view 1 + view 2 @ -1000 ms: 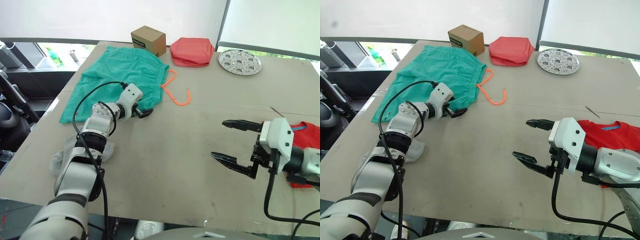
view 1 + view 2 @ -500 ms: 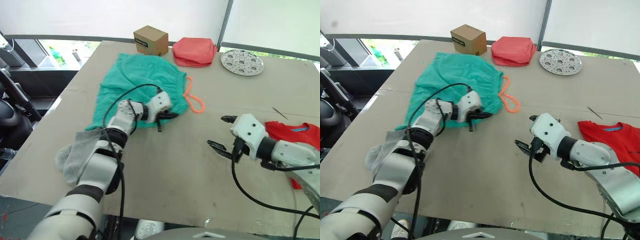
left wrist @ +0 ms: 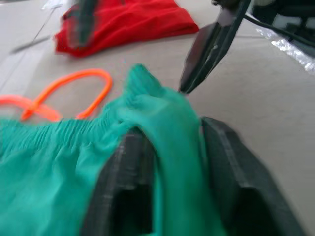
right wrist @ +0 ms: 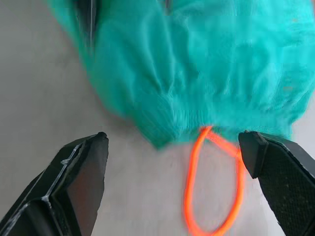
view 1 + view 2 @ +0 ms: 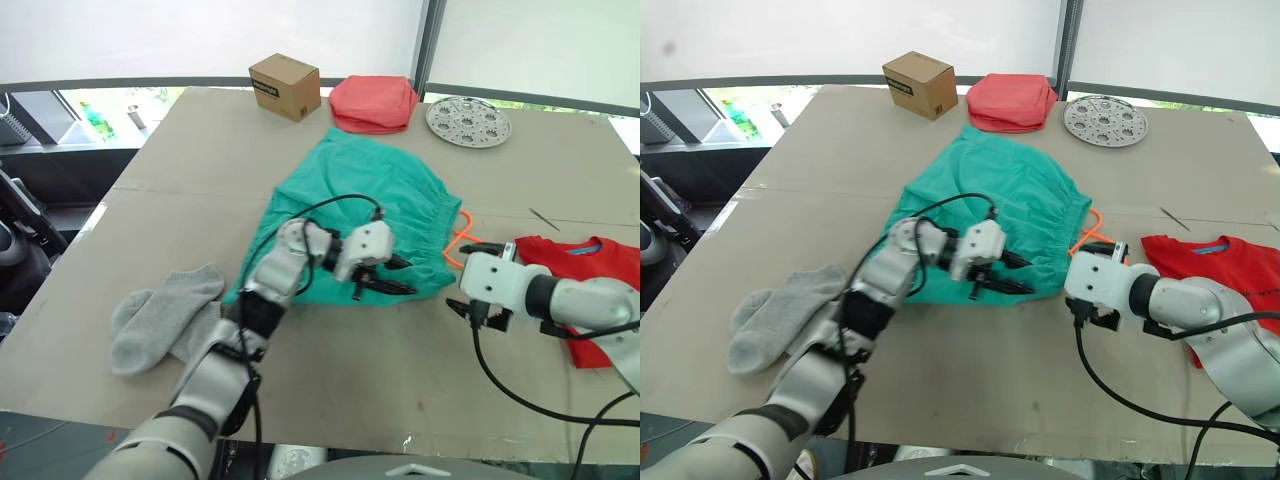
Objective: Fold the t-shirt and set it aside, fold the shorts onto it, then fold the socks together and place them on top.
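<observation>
Table (image 5: 330,400) first: you have a broad grey-brown top carrying everything. The shorts (image 5: 370,200) are the largest thing on it, a teal-green heap lying around the middle, waistband toward your right side, with the neon orange drawstring (image 4: 216,187) trailing off that edge onto the bare table. The t-shirt (image 5: 590,300) lies bright red at your right edge, well apart from the socks and just beyond the right arm. The socks (image 5: 165,315) lie flat side by side near your left front edge, light grey, close to the shorts' lower corner but apart from it.

At the far edge you can see a folded coral-pink cloth stack (image 5: 373,102), a cardboard box (image 5: 284,85) beside it to the left, and a round perforated metal disc (image 5: 468,121) to the right.

Your left gripper (image 5: 385,282) sits at the near hem of the shorts; in the left wrist view its fingers (image 3: 128,172) are letting go of a fold of the teal fabric between them. Your right gripper (image 4: 177,162) is low over the table just beside the waistband corner, its fingers (image 4: 78,182) spread wide to either side of the orange drawstring loop, not touching the cloth. The two grippers are near each other, the shorts' corner between them.
</observation>
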